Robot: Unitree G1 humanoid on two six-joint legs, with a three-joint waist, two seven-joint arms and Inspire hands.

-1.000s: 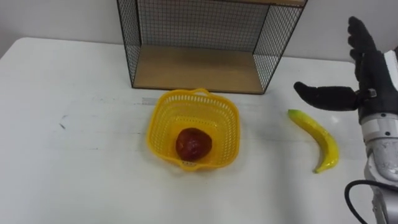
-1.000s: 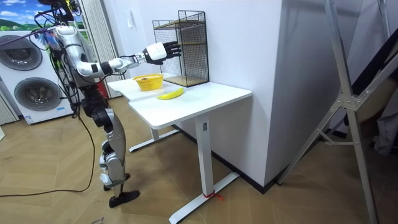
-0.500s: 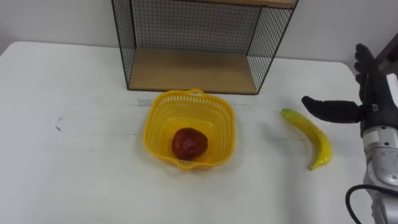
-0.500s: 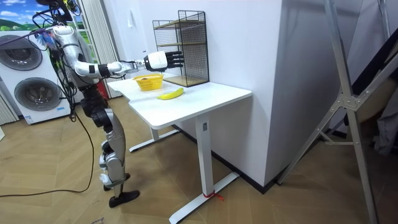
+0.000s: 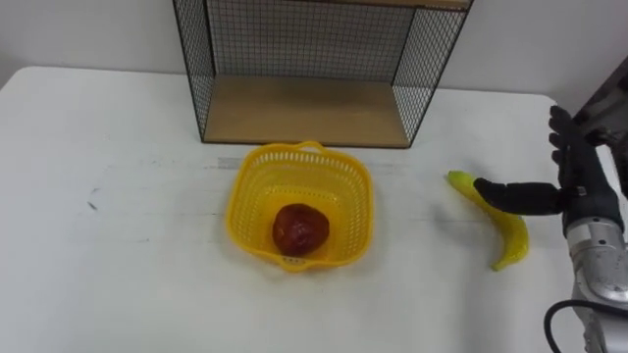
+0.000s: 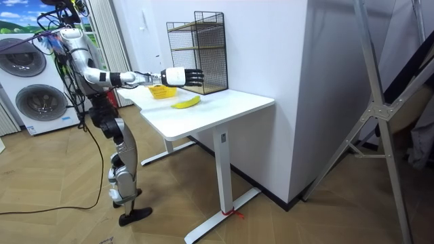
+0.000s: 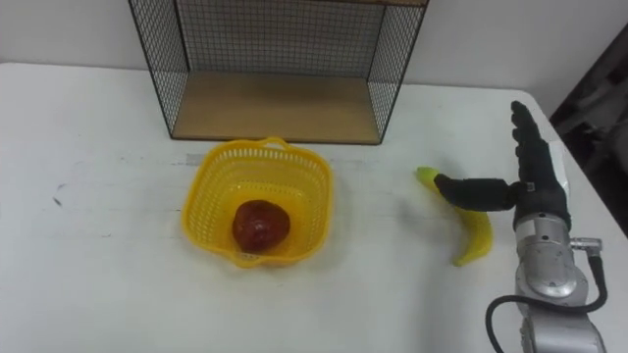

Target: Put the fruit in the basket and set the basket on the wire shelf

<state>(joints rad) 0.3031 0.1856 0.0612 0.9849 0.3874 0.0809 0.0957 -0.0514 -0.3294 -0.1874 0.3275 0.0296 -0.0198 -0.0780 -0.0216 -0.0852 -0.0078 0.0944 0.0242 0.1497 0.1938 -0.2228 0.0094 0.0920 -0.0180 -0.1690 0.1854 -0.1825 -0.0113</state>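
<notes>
My right hand, spread wide and empty, hangs over the banana lying on the surface right of the basket; light, smooth and easily bruised, it wants a gentle wrap round its thick middle.

The right hand has come down from well above the banana to lower above it (fingers straight, thumb now in the air above the banana), its arm lowered to level.
</notes>
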